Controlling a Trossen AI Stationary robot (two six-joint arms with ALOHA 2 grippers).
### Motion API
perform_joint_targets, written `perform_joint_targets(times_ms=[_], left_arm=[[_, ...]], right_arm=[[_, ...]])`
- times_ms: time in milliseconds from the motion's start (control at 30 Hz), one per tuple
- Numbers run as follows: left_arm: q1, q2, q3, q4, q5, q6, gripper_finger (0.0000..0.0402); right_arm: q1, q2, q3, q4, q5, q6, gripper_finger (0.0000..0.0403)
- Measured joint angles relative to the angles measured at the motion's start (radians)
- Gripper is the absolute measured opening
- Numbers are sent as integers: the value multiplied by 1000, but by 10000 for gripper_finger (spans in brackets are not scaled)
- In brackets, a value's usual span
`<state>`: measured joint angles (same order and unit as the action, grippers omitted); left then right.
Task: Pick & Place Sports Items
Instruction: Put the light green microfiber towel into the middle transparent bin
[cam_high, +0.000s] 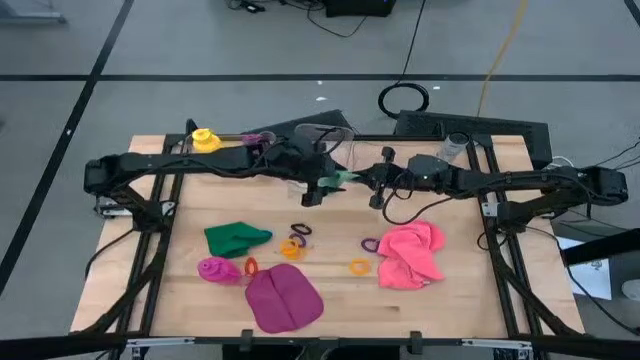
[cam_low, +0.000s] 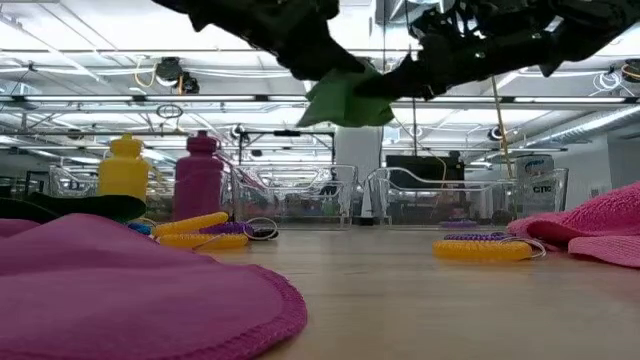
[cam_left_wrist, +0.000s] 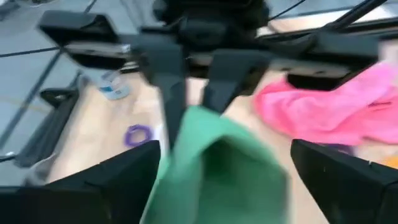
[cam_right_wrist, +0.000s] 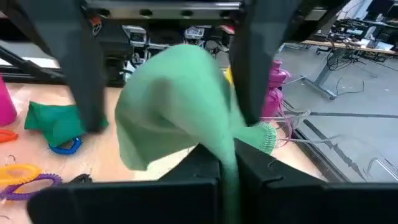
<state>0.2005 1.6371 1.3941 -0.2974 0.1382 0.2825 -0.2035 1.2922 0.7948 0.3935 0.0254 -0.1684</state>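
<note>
I see both arms meeting mid-table above the wood, a light green cloth (cam_high: 343, 178) between them, off the surface. The right gripper (cam_right_wrist: 227, 163) has its fingers pressed together, pinching the cloth's edge. The left gripper (cam_high: 318, 186) sits just beside it with fingers spread wide either side of the cloth; from the blurry left wrist view I think it's not gripping.

Relative to that held cloth:
- dark green cloth (cam_high: 236, 238) lies nearer the front edge on the left arm's side
- magenta cloth (cam_high: 284, 298) sits farther front, a magenta bottle (cam_high: 217, 269) lying beside it
- pink cloth (cam_high: 410, 253) lies front on the right arm's side
- rings scattered between: purple ring (cam_high: 300, 230), orange ring (cam_high: 292, 247), yellow ring (cam_high: 360, 266)
- yellow bottle (cam_high: 205, 139) at the back-left corner, clear bins (cam_low: 300, 195) along the back edge
</note>
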Motion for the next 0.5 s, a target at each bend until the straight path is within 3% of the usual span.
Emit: perform_joint_targets(times_ms=[233, 500], left_arm=[[0, 0, 0, 2, -17, 19, 294], [1, 0, 0, 12, -57, 21, 189]], right_arm=[[0, 0, 0, 3, -3, 0, 0], [0, 0, 0, -1, -21, -1, 0]])
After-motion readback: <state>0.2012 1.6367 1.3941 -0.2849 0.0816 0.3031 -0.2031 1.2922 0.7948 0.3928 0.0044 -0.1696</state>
